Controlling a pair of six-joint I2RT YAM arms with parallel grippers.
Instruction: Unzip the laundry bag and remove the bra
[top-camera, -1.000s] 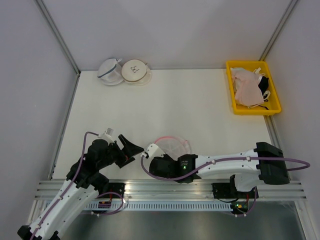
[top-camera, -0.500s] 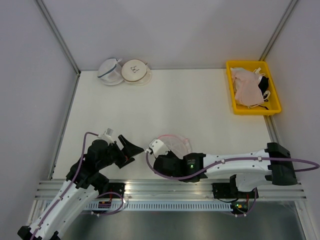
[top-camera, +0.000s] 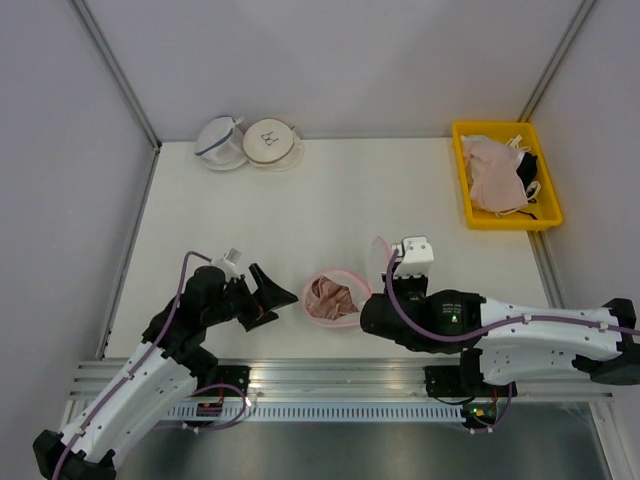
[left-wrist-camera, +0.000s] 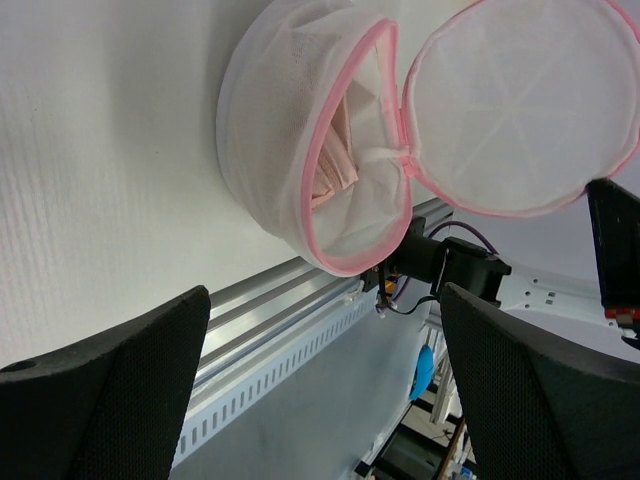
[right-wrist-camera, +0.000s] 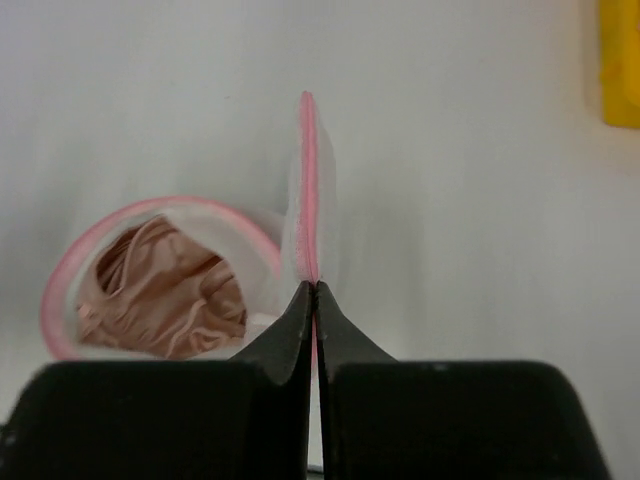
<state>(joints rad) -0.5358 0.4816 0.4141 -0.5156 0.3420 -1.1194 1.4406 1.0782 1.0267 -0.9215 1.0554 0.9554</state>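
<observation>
Although three round mesh pouches sit on the white table (top-camera: 330, 200), only one is near the arms: the pink-rimmed laundry bag (top-camera: 335, 297), which lies at the near edge between the two grippers, already unzipped and gaping. The other two (one with dark trim (top-camera: 222, 143), one beige-rimmed with a small drawing (top-camera: 272, 142)) rest side by side and touching at the far left corner, well apart from both arms. A single yellow bin (top-camera: 463, 180) at the far right holds a heap of pale pink and black garments, too tangled to count. One dusty pink-brown bra (right-wrist-camera: 160, 280) lies crumpled inside the open bag, its thin straps showing. The right gripper (right-wrist-camera: 313, 292) has its fingers pressed together on the pink rim of the bag's round lid (left-wrist-camera: 520, 100), holding the lid upright and edge-on beside the opening, so the bra sits just left of and below the pinch. The left gripper (left-wrist-camera: 325, 295) hangs spread wide and empty just left of the bag, not touching it, with the opening facing it.
</observation>
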